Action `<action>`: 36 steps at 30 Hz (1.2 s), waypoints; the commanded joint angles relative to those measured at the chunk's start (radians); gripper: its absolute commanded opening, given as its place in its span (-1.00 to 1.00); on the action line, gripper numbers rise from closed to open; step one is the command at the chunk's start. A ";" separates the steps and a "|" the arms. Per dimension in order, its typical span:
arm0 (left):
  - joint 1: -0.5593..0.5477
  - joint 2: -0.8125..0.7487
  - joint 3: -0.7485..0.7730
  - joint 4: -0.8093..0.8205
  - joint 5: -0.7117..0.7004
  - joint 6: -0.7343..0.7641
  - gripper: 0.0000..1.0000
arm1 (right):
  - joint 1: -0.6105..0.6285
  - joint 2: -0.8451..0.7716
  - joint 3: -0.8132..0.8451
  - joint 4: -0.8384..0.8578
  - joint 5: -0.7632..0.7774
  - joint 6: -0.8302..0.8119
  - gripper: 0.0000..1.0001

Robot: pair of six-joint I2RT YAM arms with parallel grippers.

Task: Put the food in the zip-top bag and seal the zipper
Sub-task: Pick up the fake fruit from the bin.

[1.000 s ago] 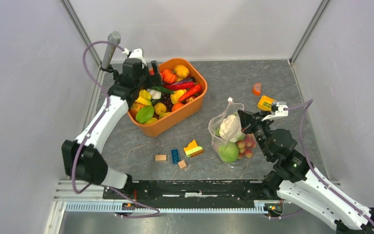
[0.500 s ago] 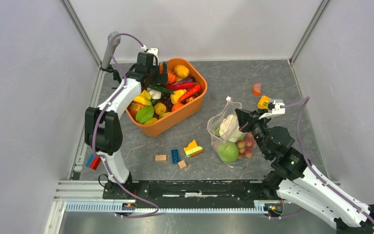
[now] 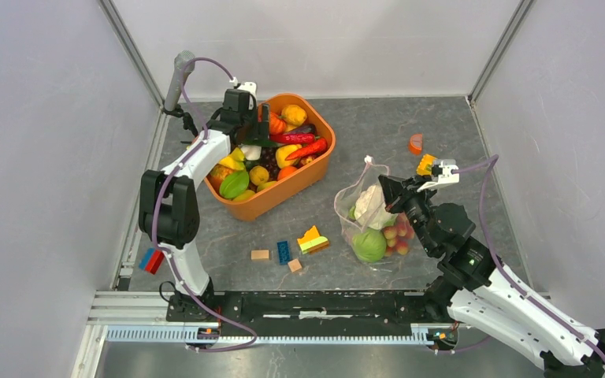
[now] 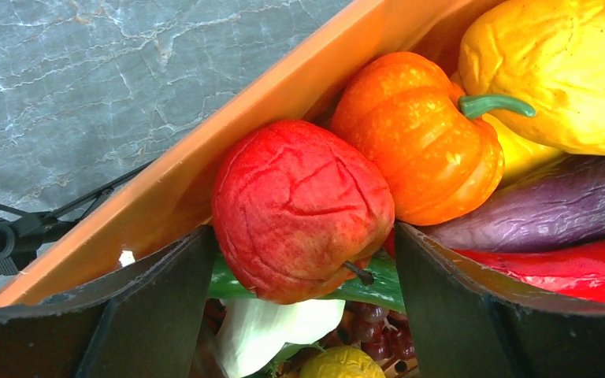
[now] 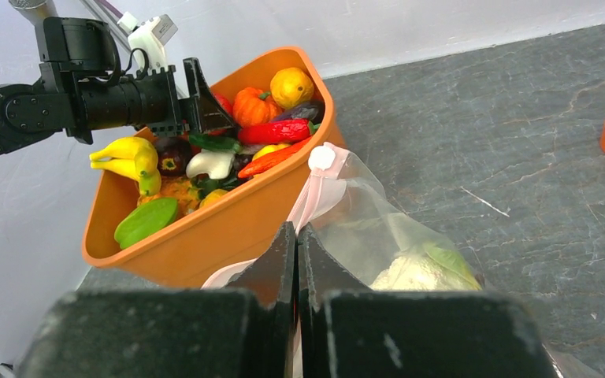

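Left arm folded back; left gripper [image 4: 303,236] dropped into orange tub [image 4: 205,150].
Jaws wide, flanking wrinkled red fruit [image 4: 299,205]; pumpkin [image 4: 417,142] touching it just beyond. Suggest closing squarely and lifting straight, so the pumpkin is not dragged. Right gripper [image 5: 295,236] pinched shut on zip-top bag [image 5: 370,213] rim, well apart.

Inside the tub [image 3: 283,198] you have almost no slack. The food [image 3: 283,153] is packed wall to wall. At the tub's far-left rim a red fruit [image 4: 299,209] fills the gap between the fingers [image 4: 157,315] of the left gripper [image 4: 301,236], with a pumpkin [image 4: 417,150] pressed against it. Right of the tub, the bag [image 3: 366,228] stands near the wall, its edge pinched flat in the right gripper [image 5: 295,244], so that passage is narrow. In front of the tub, scattered blocks [image 3: 287,252] break up the table [image 3: 362,126]. Farther right of the tub, behind the bag, you have open surface up to an orange half-disc [image 3: 416,143].
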 commanded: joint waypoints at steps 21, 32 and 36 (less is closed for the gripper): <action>0.002 -0.254 -0.169 0.140 0.228 -0.094 -0.22 | 0.002 -0.013 0.019 0.053 -0.039 0.030 -1.00; -0.002 -0.414 -0.292 0.194 0.526 -0.148 -0.24 | 0.002 -0.007 0.008 0.085 -0.059 0.043 -1.00; -0.040 -0.488 -0.327 0.227 0.603 -0.183 -0.24 | 0.002 -0.002 0.002 0.103 -0.061 0.048 -1.00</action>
